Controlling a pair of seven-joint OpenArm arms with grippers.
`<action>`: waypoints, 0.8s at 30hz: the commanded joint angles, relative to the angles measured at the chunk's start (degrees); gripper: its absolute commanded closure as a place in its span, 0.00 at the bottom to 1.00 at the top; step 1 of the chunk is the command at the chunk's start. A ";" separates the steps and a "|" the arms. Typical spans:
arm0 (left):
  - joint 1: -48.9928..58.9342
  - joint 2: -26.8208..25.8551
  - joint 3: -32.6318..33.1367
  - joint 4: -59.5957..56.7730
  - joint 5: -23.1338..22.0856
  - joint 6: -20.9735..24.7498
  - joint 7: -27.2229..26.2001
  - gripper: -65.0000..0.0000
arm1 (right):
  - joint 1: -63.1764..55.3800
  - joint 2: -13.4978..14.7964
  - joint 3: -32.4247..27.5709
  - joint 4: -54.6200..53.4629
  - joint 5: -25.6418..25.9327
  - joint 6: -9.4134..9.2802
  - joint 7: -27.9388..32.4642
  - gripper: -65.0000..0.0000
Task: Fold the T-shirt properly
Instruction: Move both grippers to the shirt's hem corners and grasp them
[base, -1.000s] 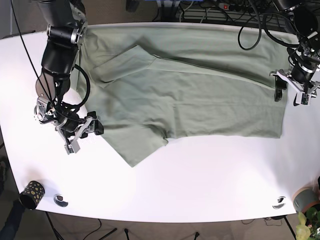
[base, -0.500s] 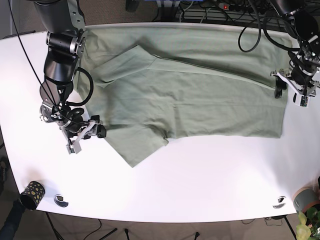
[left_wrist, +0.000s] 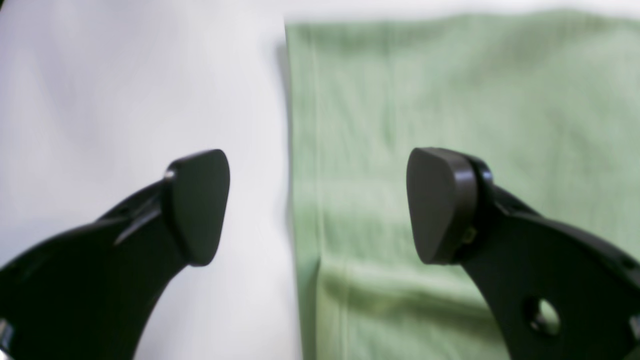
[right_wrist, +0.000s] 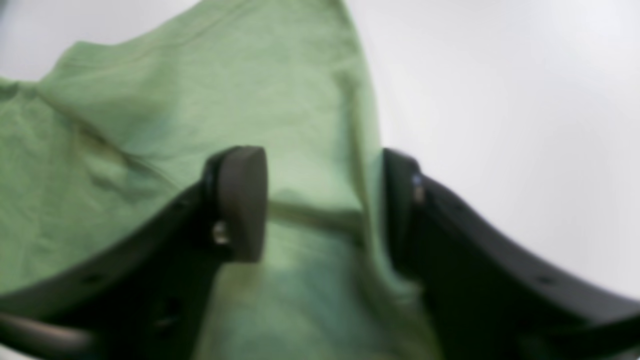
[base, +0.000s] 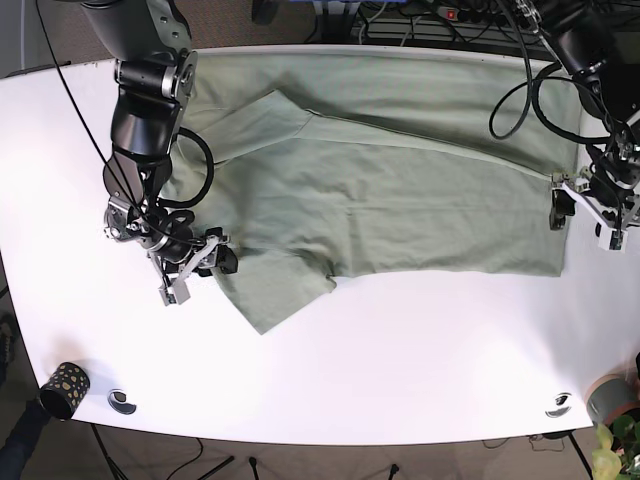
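Across the white table (base: 420, 350) the green T-shirt (base: 400, 190) lies flat, one side already folded over. My right gripper (right_wrist: 320, 210) is closing around the sleeve edge; the left gripper (left_wrist: 317, 205) is spread, straddling the hem. I'd go lower, catch both layers, then close the left too so nothing skews.

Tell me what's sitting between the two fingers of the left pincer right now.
In the left wrist view, the T-shirt side edge runs between the open left pincer fingers, bare white table on one side, cloth on the other.
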 joint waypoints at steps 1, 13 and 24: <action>-2.93 -2.23 0.89 -3.16 -0.64 2.65 -1.00 0.20 | 0.95 0.44 0.05 0.48 -0.47 0.14 -0.53 0.74; -18.14 -6.10 9.24 -27.95 -0.64 11.35 -6.19 0.20 | 1.04 0.61 0.05 0.57 -0.47 0.14 -0.53 1.00; -26.05 -6.28 16.01 -42.02 -0.82 11.00 -10.41 0.20 | 0.95 0.53 0.05 0.57 -0.47 0.14 -0.53 1.00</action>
